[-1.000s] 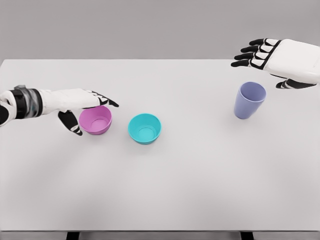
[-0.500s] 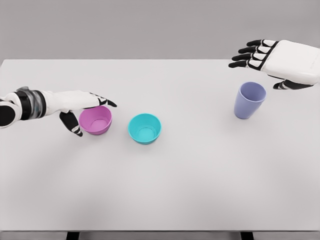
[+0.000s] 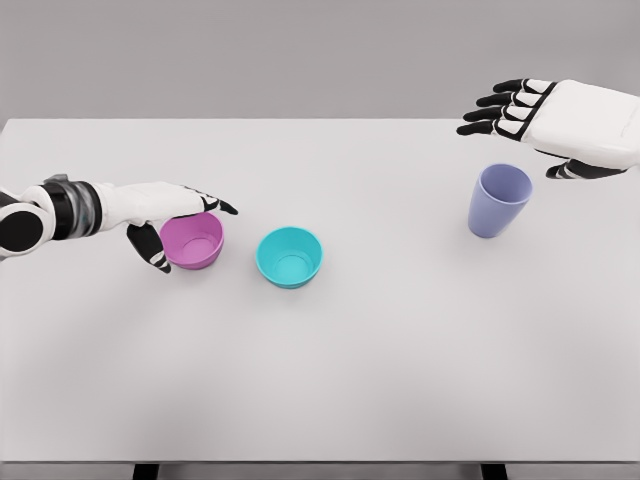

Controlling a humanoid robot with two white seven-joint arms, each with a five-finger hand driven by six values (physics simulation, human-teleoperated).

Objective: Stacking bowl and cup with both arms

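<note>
Reaching over the pink bowl [image 3: 191,241], the left hand [image 3: 165,208] is spread; the right hand [image 3: 560,120] is held open above the purple cup [image 3: 498,200].

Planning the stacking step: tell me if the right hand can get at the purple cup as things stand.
Probably yes. The right hand hovers open just above and behind the purple cup, which stands upright and alone on the table; nothing lies between them.

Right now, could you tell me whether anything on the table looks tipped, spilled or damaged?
Nothing stands out: the pink bowl, teal bowl and lavender cup all sit upright, empty and apart on the white table.
</note>
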